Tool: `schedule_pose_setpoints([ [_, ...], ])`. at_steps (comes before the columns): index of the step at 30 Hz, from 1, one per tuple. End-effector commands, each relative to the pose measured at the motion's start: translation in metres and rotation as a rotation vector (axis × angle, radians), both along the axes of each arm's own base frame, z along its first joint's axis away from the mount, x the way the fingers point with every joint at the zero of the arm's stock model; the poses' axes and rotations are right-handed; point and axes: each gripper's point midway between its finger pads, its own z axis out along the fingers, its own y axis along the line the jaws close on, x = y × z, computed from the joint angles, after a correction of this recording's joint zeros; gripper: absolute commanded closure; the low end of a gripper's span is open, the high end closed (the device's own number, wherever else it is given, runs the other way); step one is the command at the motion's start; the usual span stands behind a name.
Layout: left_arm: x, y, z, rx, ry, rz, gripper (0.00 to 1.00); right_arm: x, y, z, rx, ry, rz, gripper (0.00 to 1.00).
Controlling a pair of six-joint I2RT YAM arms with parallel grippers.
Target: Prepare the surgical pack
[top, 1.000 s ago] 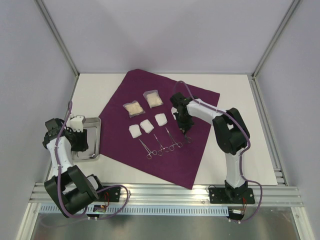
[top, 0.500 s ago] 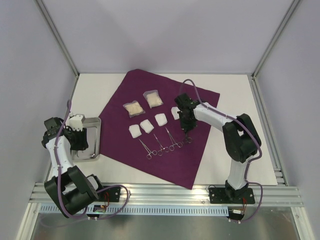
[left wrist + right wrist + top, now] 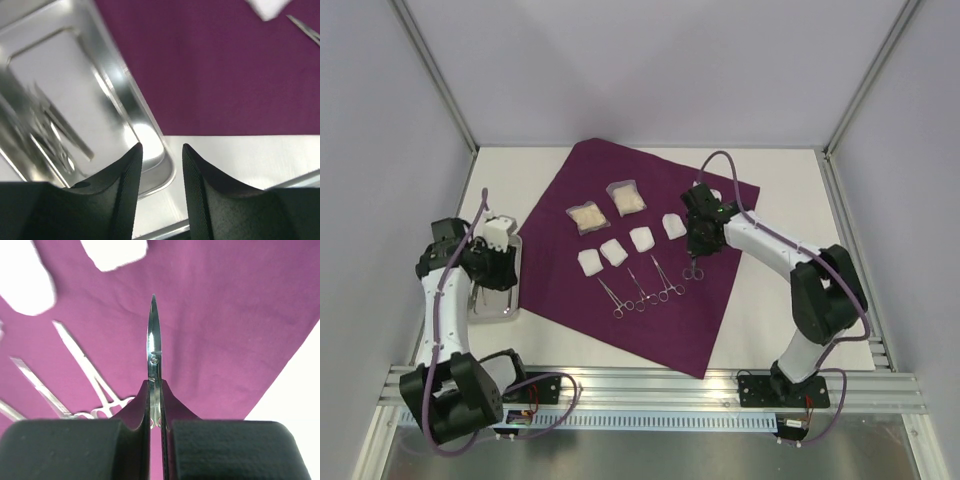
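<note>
While the right gripper (image 3: pixel 155 390) pinches a steel instrument (image 3: pixel 153 340) and the left gripper (image 3: pixel 161 155) gapes half-wide and empty, the limp, light surgical pack (image 3: pixel 670 325) should suit corner grasps.

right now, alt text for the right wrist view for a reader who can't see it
The right gripper is shut on slim scissors, tips pointing away above the purple surgical pack. Metal clamps lie on it at left, white gauze pads at the top.

We list one white bench (image 3: pixel 780 300). Directly on it:
- a purple drape (image 3: pixel 700 300), spread flat mid-bench, set cornerwise, its near corner close to the front edge
- a steel tray (image 3: pixel 510 290), at left, just beside the drape's left corner
</note>
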Motion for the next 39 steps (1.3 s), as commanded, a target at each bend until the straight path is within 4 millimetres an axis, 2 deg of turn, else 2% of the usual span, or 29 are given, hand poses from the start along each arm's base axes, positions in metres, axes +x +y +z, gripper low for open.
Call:
schedule_pose_setpoints([
  [1,0.010,-0.054,0.033,-0.042,-0.066,-0.168,0.53,0.017,0.018,0.048,0.116,-0.166,-0.088,1.00],
  [4,0.019,-0.089,0.054,-0.074,-0.090,-0.272,0.49,0.015,0.033,0.063,0.162,-0.208,-0.110,0.99],
  [5,0.016,-0.113,0.060,-0.091,-0.098,-0.365,0.47,0.015,0.039,0.067,0.179,-0.221,-0.109,0.99],
  [8,0.017,-0.153,0.085,-0.127,-0.145,-0.530,0.43,0.011,0.056,0.080,0.228,-0.247,-0.118,0.99],
  [12,0.019,-0.194,0.105,-0.260,-0.187,-0.637,0.38,0.002,0.077,0.096,0.315,-0.267,-0.131,0.99],
  [18,0.016,-0.247,0.086,-0.355,-0.125,-0.749,0.35,-0.009,0.102,0.112,0.363,-0.291,-0.110,1.00],
  [19,0.015,-0.253,0.080,-0.367,-0.096,-0.760,0.35,-0.009,0.105,0.113,0.369,-0.294,-0.110,0.99],
  [25,0.014,-0.285,0.074,-0.490,-0.035,-0.797,0.31,-0.014,0.121,0.121,0.411,-0.303,-0.097,1.00],
  [30,0.024,-0.292,0.060,-0.504,-0.008,-0.779,0.31,-0.017,0.129,0.122,0.428,-0.298,-0.088,1.00],
  [39,0.021,-0.309,0.038,-0.515,0.059,-0.806,0.36,-0.015,0.131,0.120,0.431,-0.298,-0.083,0.99],
])
